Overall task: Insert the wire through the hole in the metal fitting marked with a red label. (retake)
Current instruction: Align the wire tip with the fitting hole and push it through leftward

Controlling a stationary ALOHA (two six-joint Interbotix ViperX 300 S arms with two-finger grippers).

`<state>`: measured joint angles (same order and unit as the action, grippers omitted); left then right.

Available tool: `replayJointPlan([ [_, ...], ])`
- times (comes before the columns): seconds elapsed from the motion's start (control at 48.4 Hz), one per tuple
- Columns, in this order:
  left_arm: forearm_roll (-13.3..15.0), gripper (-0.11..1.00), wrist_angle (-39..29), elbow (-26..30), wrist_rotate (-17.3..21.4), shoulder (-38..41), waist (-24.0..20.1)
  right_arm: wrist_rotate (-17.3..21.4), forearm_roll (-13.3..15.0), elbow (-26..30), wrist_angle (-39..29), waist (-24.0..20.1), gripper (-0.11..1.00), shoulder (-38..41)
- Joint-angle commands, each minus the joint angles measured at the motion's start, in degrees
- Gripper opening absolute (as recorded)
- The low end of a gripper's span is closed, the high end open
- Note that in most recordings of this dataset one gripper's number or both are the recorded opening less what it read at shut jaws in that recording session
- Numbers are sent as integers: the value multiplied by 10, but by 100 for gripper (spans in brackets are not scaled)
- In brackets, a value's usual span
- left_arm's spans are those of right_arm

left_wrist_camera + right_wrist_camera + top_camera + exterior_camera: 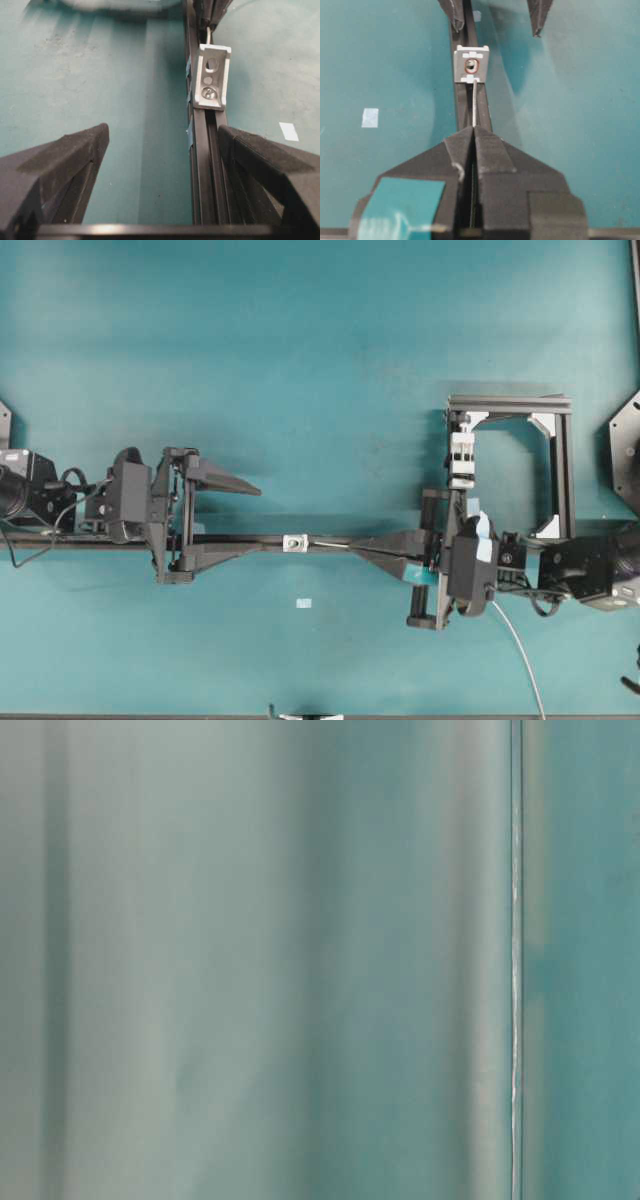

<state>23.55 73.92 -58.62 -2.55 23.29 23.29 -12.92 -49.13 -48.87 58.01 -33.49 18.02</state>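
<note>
Straight ahead of the right gripper (472,131), clamped on the wire (474,102) whose long axis runs along the black rail (481,112), sits the metal fitting (472,64) with its hole (471,65), between the two arms; left gripper (240,515) spread apart beyond

Metal fitting (294,542) sits on the rail (240,539) between my grippers; wire (474,102) runs from my right gripper (473,131) to its hole (471,65).
</note>
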Motion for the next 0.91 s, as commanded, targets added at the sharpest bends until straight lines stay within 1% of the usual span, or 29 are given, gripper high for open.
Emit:
replayJointPlan([
  [0.0, -2, 72, 2, 4, -1, -15, 2, -1, 6, 10, 9, -2, 3, -7],
  [0.31, -3, 72, 1, 4, -1, -16, 2, -2, 8, 13, 14, -3, 3, -5],
  [0.889, -4, 72, 2, 11, -1, -15, 5, -5, 8, 26, 14, 16, 3, 10],
])
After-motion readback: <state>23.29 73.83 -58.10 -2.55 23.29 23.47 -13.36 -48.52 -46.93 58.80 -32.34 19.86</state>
